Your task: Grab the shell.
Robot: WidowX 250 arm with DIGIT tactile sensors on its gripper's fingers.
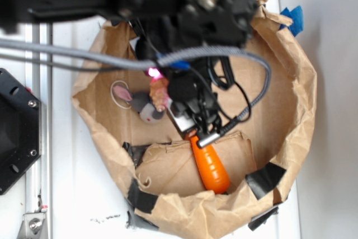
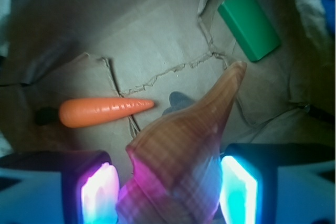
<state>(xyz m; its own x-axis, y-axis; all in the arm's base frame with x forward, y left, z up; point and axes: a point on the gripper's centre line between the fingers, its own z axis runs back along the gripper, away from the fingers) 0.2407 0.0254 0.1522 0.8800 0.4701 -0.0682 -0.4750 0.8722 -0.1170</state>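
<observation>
With the gripper (image 2: 168,182) holding the shell (image 2: 181,150) only by its wide end, above the toy mouse, the shell could pivot and slip.

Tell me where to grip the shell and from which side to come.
Grip the shell across its wide ridged body, not the thin tip. The wrist view shows that body already between the gripper's two fingers, tip pointing away toward the green block. Coming along its length, from the wide end, looks best.
</observation>
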